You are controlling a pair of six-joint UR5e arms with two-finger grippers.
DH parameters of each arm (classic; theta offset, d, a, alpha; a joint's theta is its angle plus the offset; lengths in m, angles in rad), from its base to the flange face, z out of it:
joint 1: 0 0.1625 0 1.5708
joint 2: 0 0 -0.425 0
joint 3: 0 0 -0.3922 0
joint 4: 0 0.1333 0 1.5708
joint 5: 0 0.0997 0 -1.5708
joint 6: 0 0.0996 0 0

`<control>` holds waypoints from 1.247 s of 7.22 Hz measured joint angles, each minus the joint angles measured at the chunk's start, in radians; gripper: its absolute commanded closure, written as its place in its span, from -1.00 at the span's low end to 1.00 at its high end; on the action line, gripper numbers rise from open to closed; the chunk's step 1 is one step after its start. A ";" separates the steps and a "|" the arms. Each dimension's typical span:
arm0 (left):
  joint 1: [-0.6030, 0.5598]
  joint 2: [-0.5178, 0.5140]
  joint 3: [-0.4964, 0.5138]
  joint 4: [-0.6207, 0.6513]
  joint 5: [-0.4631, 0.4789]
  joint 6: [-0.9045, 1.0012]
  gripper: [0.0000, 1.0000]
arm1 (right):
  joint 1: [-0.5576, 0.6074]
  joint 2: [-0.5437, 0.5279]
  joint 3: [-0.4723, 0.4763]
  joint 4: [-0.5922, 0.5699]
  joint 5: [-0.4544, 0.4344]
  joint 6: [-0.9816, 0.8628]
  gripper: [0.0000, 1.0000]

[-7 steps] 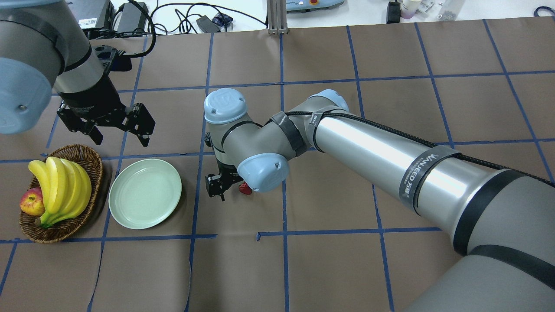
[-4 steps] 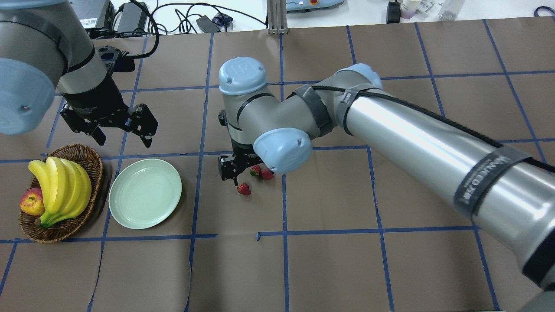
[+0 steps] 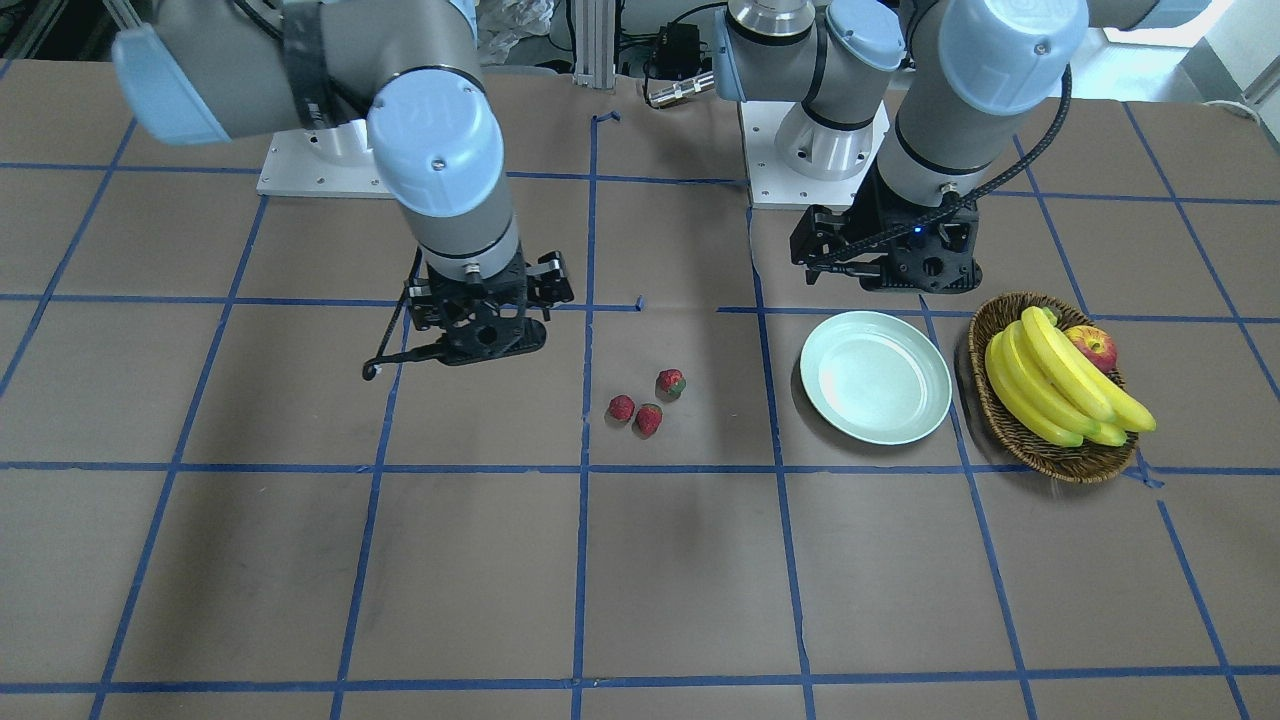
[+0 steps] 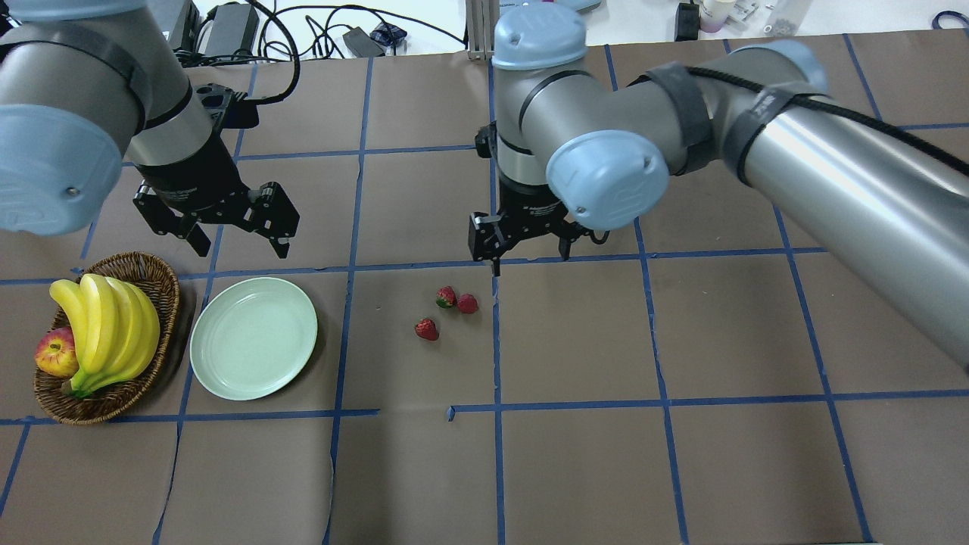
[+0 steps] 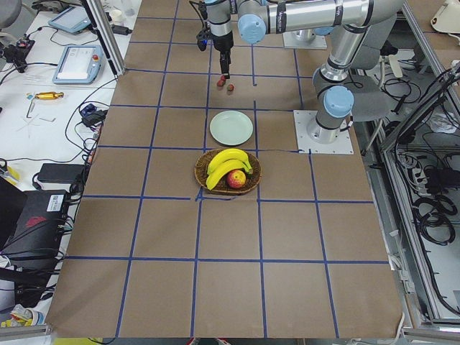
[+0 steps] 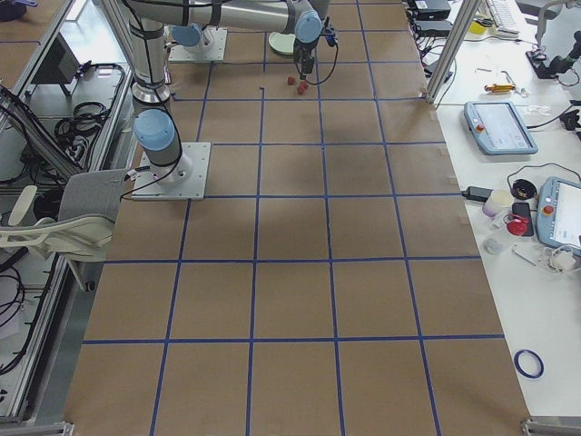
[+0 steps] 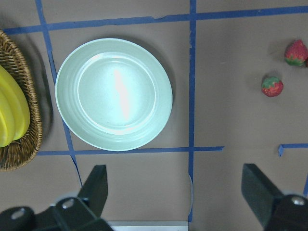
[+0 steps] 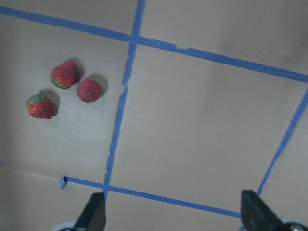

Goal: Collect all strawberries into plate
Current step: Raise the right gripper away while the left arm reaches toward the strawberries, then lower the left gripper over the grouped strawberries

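Three small red strawberries lie close together on the brown table: one [image 4: 446, 297], one [image 4: 468, 303] and one [image 4: 427, 329]. They also show in the front view [image 3: 649, 419] and in the right wrist view [image 8: 89, 90]. The pale mint plate [image 4: 253, 337] lies empty to their left, also in the left wrist view [image 7: 114, 94]. My right gripper [image 4: 526, 253] is open and empty above the table, just beyond the strawberries and a little to their right. My left gripper [image 4: 242, 242] is open and empty, above the table just beyond the plate's far rim.
A brown wicker basket [image 4: 163, 276] with bananas [image 4: 106, 325] and a red-yellow apple [image 4: 54, 354] stands left of the plate. Cables and boxes lie beyond the table's far edge. Blue tape lines cross the brown table cover.
My right arm has moved away from the strawberries, up and to the right in the overhead view, uncovering all three. My left gripper has shifted slightly to the right.
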 measured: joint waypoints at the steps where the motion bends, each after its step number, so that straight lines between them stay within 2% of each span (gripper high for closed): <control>1: -0.034 -0.013 -0.008 0.022 -0.002 -0.044 -1.00 | -0.053 -0.043 -0.001 0.052 -0.022 -0.038 -1.00; 3: -0.079 -0.042 -0.038 0.102 -0.058 -0.132 -1.00 | -0.106 -0.098 -0.002 0.104 -0.074 -0.076 -1.00; 5: -0.107 -0.074 -0.081 0.193 -0.093 -0.208 -1.00 | -0.118 -0.110 -0.008 0.111 -0.107 -0.085 -1.00; 7: -0.145 -0.112 -0.140 0.318 -0.097 -0.287 -1.00 | -0.137 -0.112 -0.034 0.113 -0.100 -0.084 -1.00; 9: -0.169 -0.146 -0.172 0.380 -0.098 -0.314 -1.00 | -0.159 -0.114 -0.047 0.114 -0.074 -0.083 -1.00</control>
